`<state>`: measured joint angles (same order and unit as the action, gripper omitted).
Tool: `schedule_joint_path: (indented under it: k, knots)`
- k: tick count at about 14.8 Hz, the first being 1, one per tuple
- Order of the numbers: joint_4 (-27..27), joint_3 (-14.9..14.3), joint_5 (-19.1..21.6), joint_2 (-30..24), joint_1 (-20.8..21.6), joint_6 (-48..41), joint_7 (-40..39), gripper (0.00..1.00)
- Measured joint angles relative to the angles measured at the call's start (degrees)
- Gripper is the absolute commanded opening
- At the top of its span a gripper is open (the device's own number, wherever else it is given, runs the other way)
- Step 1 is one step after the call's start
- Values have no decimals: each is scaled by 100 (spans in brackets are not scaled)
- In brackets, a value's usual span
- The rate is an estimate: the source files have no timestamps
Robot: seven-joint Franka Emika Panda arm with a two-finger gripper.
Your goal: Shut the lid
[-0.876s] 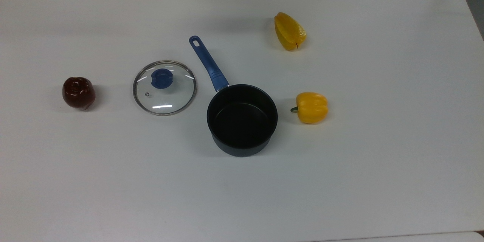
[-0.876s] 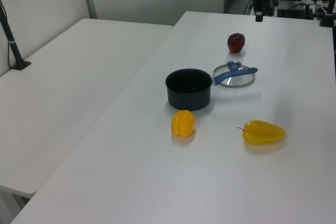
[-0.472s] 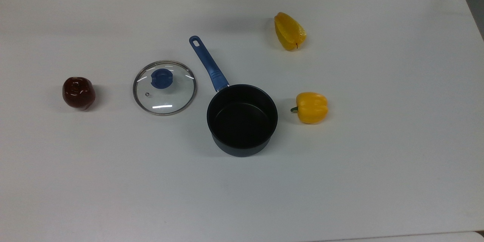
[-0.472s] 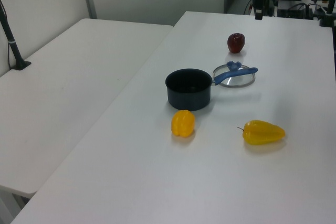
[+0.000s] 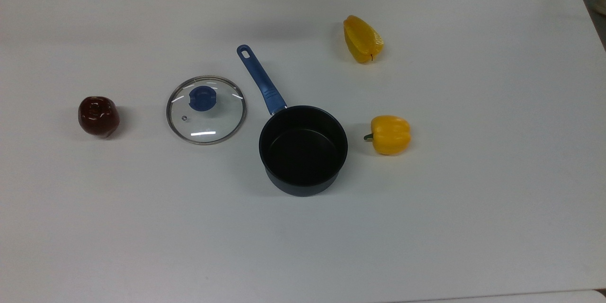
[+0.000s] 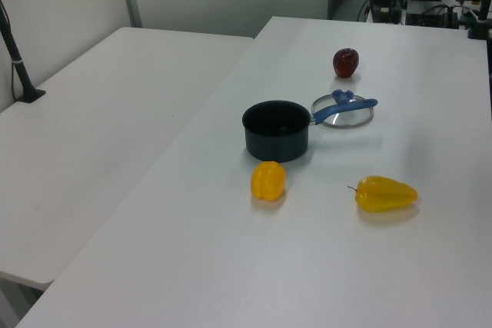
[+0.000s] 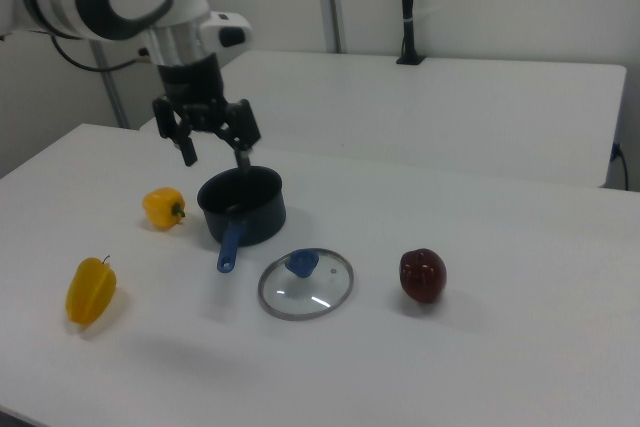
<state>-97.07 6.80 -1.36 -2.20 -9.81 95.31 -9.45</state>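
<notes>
The lid [image 5: 206, 120], clear glass with a metal rim and a blue knob [image 5: 202, 98], lies flat on the white table, to the left of the saucepan in the top view. The dark saucepan [image 5: 303, 185] stands uncovered, and its blue handle [image 5: 261, 80] runs past the lid's edge. In the right view the lid [image 7: 318, 295] lies in front of the saucepan [image 7: 250, 222]. My gripper [image 7: 215, 155] hangs open high in the air, with nothing between its fingers and well apart from the lid.
Two yellow peppers [image 5: 362, 39] [image 5: 389, 134] lie on the top view's right of the saucepan. A dark red fruit [image 5: 98, 116] sits left of the lid. The white table [image 5: 426, 227] spreads wide on all sides; a second table [image 6: 100, 113] adjoins it.
The lid, saucepan and peppers have not moved. In the left view the dark gripper at the top edge has shifted slightly up.
</notes>
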Motion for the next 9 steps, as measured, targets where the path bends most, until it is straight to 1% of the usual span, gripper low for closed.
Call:
schedule_joint_path:
  k: [2,3,5,6,9]
  knots:
    - [-21,-3,4,230,-331,194,-719,100]
    - [-42,-3,5,355,-402,401,-853,100]
    - [-146,-4,5,689,-496,984,-1001,100]
    - [-231,-4,5,963,-518,1351,-1037,100]
    - [-308,0,4,1574,-503,1888,-1049,100]
